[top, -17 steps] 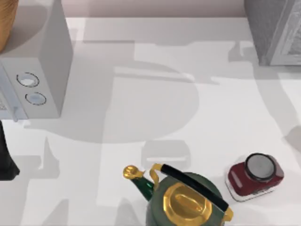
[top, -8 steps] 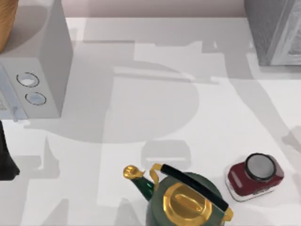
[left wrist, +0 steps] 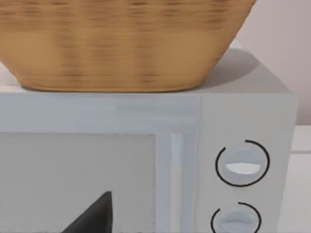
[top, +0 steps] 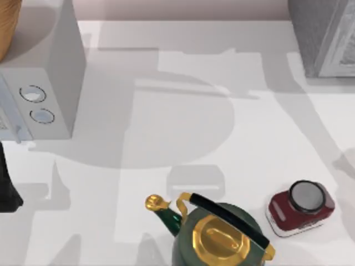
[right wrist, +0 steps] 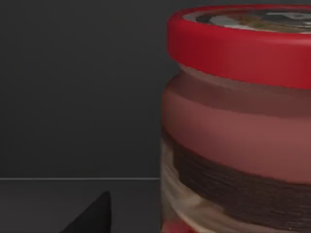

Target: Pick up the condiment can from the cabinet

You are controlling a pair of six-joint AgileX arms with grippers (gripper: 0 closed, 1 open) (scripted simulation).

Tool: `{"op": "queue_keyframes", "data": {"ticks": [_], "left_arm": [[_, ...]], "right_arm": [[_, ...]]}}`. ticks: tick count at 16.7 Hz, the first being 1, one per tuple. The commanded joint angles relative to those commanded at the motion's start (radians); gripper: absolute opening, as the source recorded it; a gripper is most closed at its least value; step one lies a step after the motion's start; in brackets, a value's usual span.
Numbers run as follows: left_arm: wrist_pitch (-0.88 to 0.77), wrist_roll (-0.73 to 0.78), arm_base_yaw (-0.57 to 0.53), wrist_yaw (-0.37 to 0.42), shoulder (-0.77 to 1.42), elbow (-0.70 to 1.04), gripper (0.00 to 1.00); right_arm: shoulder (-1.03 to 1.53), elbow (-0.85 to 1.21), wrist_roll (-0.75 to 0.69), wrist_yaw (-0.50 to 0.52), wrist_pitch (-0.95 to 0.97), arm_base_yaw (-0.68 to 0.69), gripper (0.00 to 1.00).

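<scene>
A: Reading from the left of the table (top: 166, 83): a microwave (top: 47, 83) with two round knobs stands at the left edge, and a woven basket (left wrist: 121, 43) sits on top of it, probably parked there as clutter outside the task. The left arm (top: 6, 188) is idle at the left edge, its wrist camera facing the microwave door; whether its tool is open or closed cannot be told.

B: And further right?

A: A green kettle (top: 219, 235) with gold lid and spout stands at the near edge. Just to its right, apart from it, sits a squat dark red jar (top: 299, 208) with a grey lid, which is not the target. The cabinet (top: 324, 36) fills the far right corner.

B: Where is the condiment can?

A: In the right wrist view the condiment can (right wrist: 238, 121) stands upright, red rim on top, on a dark shelf against a dark back wall, very close to the camera. The right arm appears to be lined up for a side grasp. The state of its tool cannot be told.

B: Any change from the earlier frames?

A: The objects on the table have not moved. Only the shadows near the cabinet have shifted.
</scene>
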Motion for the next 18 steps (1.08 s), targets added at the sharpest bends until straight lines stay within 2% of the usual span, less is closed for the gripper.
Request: {"op": "queue_keyframes", "data": {"ticks": [4,8,18], "left_arm": [[0.000,0.000,0.000,0.000,0.000,0.000,1.00],[0.000,0.000,0.000,0.000,0.000,0.000,1.00],[0.000,0.000,0.000,0.000,0.000,0.000,1.00]], "right_arm": [[0.093,0.099,-0.001,-0.030,-0.004,-0.032,1.00],[0.098,0.104,-0.001,-0.032,-0.005,-0.033,1.00],[0.098,0.104,-0.001,-0.032,-0.005,-0.033,0.25]]}}
